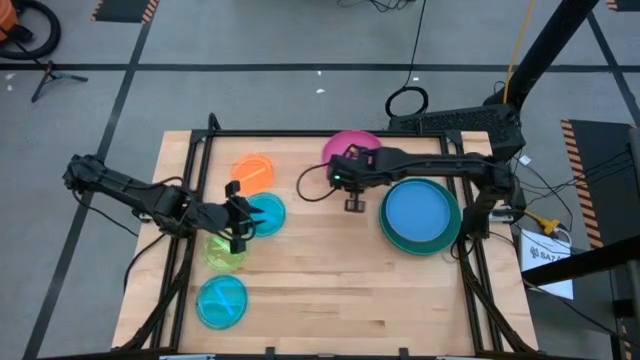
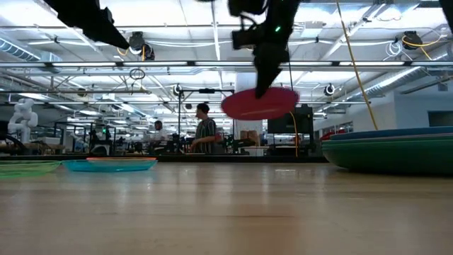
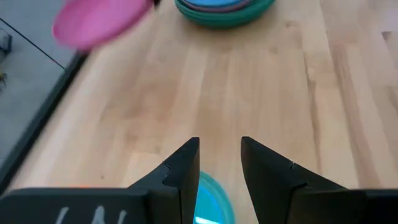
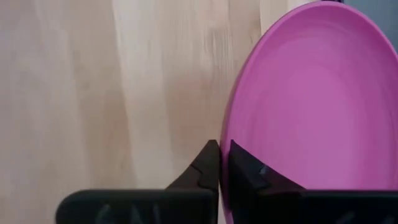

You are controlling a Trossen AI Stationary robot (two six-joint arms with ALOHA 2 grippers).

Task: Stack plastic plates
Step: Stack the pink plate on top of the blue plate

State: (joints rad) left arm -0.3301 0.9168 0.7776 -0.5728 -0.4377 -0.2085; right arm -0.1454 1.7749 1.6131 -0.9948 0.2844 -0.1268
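The high view looks straight down on the whole wooden table [image 1: 330, 280] and both arms, with floor all round. The low view sits at tabletop height, facing level across the boards into a room with people behind. The left wrist view looks steeply down past its own fingers [image 3: 180, 171], across the table. The right wrist view is very close to the pink plate [image 4: 311, 106]. All four views show that plate.

No text can be read anywhere; a white label [image 1: 548, 252] beside the table's right edge carries dark lettering too small to make out.
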